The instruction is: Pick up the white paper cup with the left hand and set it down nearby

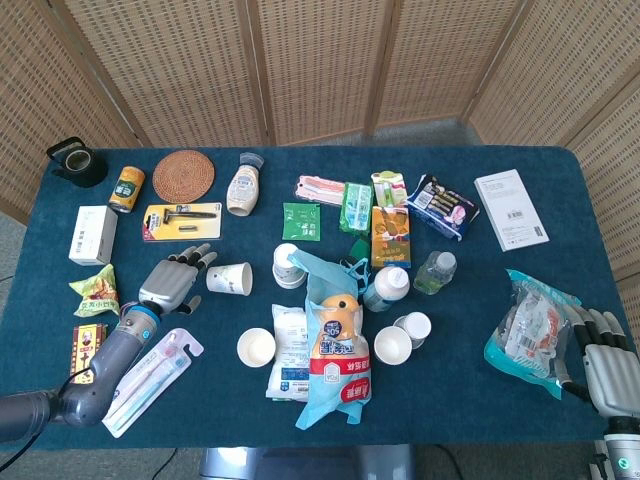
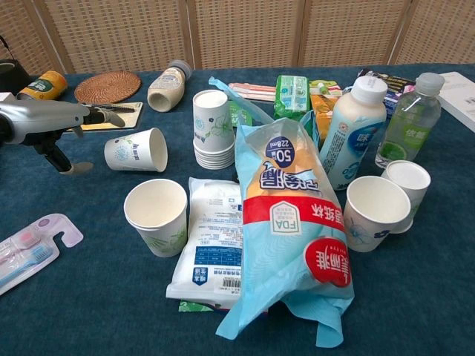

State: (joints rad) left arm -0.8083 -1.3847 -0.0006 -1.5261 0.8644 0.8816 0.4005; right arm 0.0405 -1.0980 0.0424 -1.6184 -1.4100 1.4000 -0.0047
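White paper cup lies on its side on the blue table, mouth toward 3 o'clock, nothing visible inside; an upright cup at its 5 o'clock stands empty. Left hand hovers just beside the tipped cup at its 9 o'clock, fingers spread and holding nothing, not touching it. Right hand hovers at the table's 4 o'clock edge, fingers apart, beside a plastic bag.

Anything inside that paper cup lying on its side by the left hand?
The tipped cup opens rightward; the chest view shows only bare white inner wall near its rim. Its bottom is hidden. The left hand sits apart, empty.
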